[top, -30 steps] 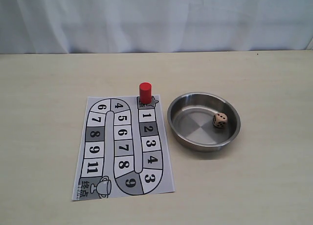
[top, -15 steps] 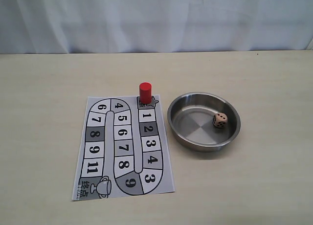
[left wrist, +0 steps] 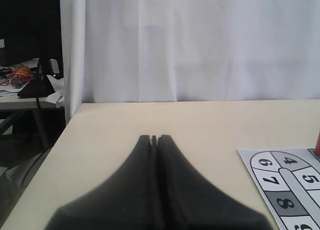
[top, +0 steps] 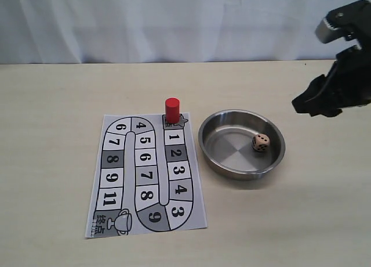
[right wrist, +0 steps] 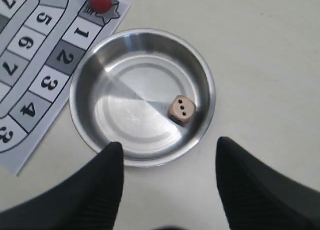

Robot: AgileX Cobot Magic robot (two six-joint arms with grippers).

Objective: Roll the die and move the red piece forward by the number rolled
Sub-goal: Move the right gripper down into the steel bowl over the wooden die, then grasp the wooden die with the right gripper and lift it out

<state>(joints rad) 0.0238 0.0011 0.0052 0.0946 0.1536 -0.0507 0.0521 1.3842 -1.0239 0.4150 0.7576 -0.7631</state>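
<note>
The beige die (top: 260, 142) lies inside the steel bowl (top: 211, 151), near its right wall; the right wrist view shows the die (right wrist: 180, 109) in the bowl (right wrist: 82, 117) too. The red piece (top: 171, 109) stands upright on the start square at the top of the printed board (top: 116, 180); its base shows as the red piece (right wrist: 98, 0). My right gripper (top: 306, 104) hangs open in the air to the right of the bowl, its fingers spread wide with nothing between them (right wrist: 169, 146). My left gripper (left wrist: 154, 138) is shut and empty, over bare table left of the board (left wrist: 280, 185).
A white curtain (top: 174, 23) hangs behind the far table edge. In the left wrist view the table's left edge (left wrist: 60, 140) drops off beside a dark area with clutter.
My right arm has come into the exterior view at the upper right, above and right of the bowl. Die, bowl, red piece and board have not moved.
</note>
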